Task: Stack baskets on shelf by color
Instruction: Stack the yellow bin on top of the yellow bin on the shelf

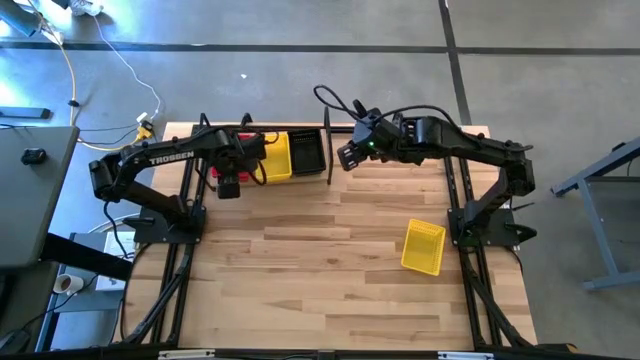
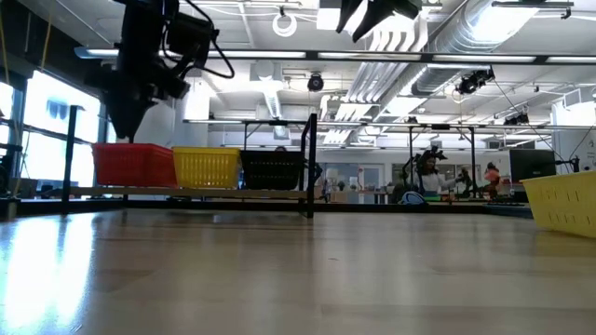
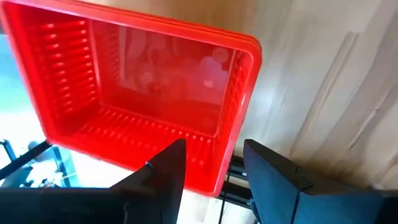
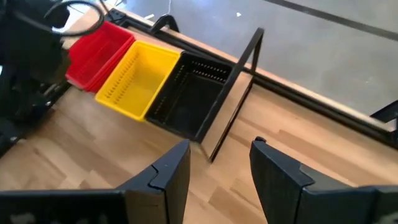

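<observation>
Both arms are dark, built from chunky black links. The left arm [image 1: 150,165] carries white TROSSEN lettering along its link. The right arm [image 1: 470,150] trails looping black cables near its wrist, where a small green light glows.

Grey concrete floor [image 1: 250,40], bright ceiling lights [image 2: 289,23]

White cable [image 1: 95,60] trails across grey floor [image 1: 300,70].
</observation>
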